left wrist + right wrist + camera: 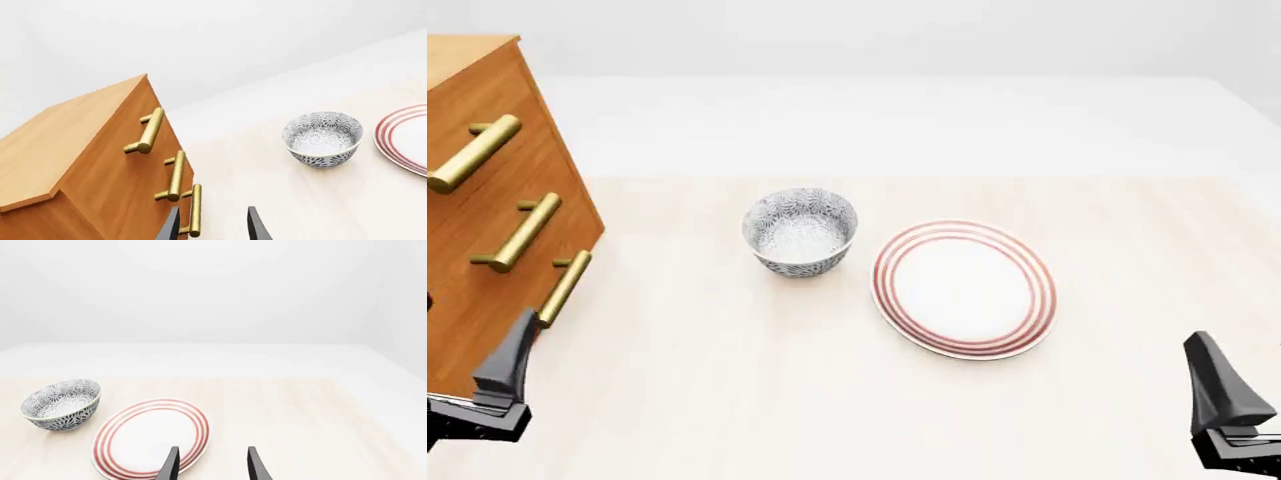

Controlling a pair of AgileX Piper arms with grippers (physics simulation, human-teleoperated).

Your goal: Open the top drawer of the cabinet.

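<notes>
Front view: the cabinet [487, 200] stands at the table's [827, 400] far-left edge, its three drawer fronts turned toward the centre. No brand, label or writing can be read on any surface. The top drawer [494, 110] is flush with the cabinet face, its brass handle [474, 153] uppermost of three alike. The left gripper [501, 385] sits low at the near-left corner, just beside the cabinet's lower front and well below the top handle, touching nothing. In the left wrist view its fingers [172, 225] stand apart with a gap between them, the lowest handle [195, 210] just beside one tip, nothing held. The right gripper [1225, 400] rests at the near-right corner, well apart from the cabinet; its fingers [171, 464] are likewise spread and empty. A patterned bowl [801, 232] and a red-ringed plate [964, 288] lie side by side at mid-table, apart from both grippers.
</notes>
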